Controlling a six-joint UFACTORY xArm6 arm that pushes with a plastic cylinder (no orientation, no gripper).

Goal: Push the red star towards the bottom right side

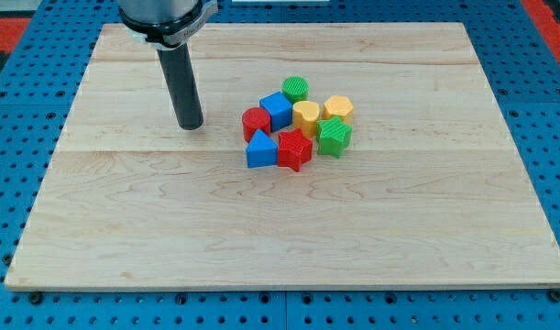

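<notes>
The red star (pixel 295 149) lies at the bottom of a tight cluster near the middle of the wooden board (pixel 170 238). A blue triangular block (pixel 260 150) touches its left side and a green star (pixel 334 137) sits at its right. Above it are a red round block (pixel 255 122), a blue cube (pixel 277 110), a yellow heart-like block (pixel 306 116), a yellow hexagon (pixel 338 108) and a green round block (pixel 296 89). My tip (pixel 190 126) rests on the board to the left of the cluster, apart from every block.
The board lies on a blue pegboard table (pixel 23 137). The arm's mount (pixel 160 18) shows at the view's top, above the rod.
</notes>
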